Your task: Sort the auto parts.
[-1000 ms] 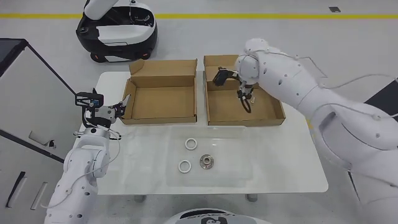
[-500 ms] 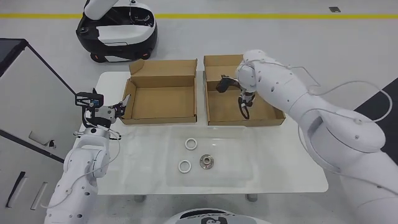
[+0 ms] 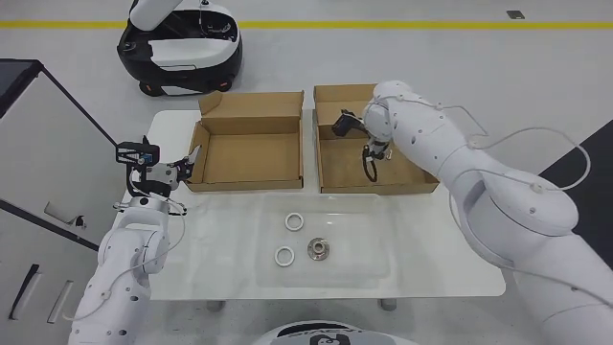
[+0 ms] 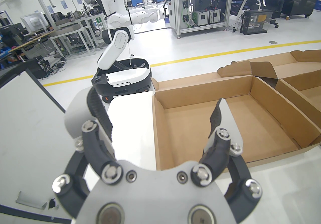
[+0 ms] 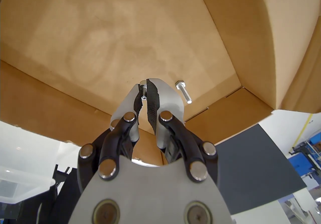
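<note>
Two shallow brown cardboard boxes sit side by side along the 12 o'clock edge of the white worktop (image 3: 431, 249): the left box (image 3: 249, 158) and the right box (image 3: 335, 165).

The right claw (image 3: 370, 174) hangs inside the right box, a little toward 6 o'clock of its middle. Its black padded fingers (image 5: 153, 99) are closed on a small silver threaded bolt (image 5: 143, 91). A loose bolt (image 5: 183, 92) of the same silver metal, hex-headed, lies flat on the cardboard floor close to a corner of that box. It is just beside the claw's tip and not touching it. That makes two bolts, both in the right box.

Three more parts lie in a clear plastic tray on the worktop toward 6 o'clock. Two are white plastic rings: the far ring (image 3: 295, 221) and the near ring (image 3: 284, 256), which lies at 7 o'clock of it. The third is a round grey metal hub (image 3: 317, 248), just beside the near ring at its 3 o'clock. All three are well apart from both claws.

The left claw (image 3: 185, 166) sits at the worktop's 9 o'clock edge, just outside the left box's 9 o'clock wall, with its fingers spread wide apart. From its own wrist camera, the left claw (image 4: 155, 99) faces a corner of the left box.
</note>
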